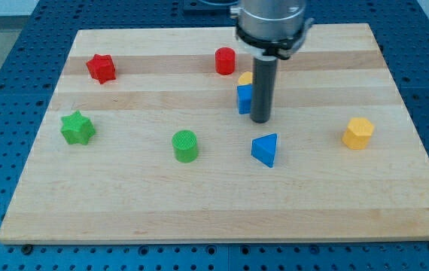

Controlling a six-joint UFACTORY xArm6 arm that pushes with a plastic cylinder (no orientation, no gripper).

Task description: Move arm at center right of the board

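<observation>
My tip (260,120) rests on the wooden board (124,211) a little right of the middle. A blue cube (243,98) stands just left of the rod, partly hidden by it. A yellow block (244,78) peeks out behind the cube, its shape hidden. A blue triangular block (266,149) lies just below the tip. A yellow hexagonal block (358,132) sits at the view's right, well apart from the tip.
A red cylinder (225,60) stands near the top middle. A red star (101,68) is at the top left. A green star (77,128) is at the left. A green cylinder (186,145) is left of the blue triangular block.
</observation>
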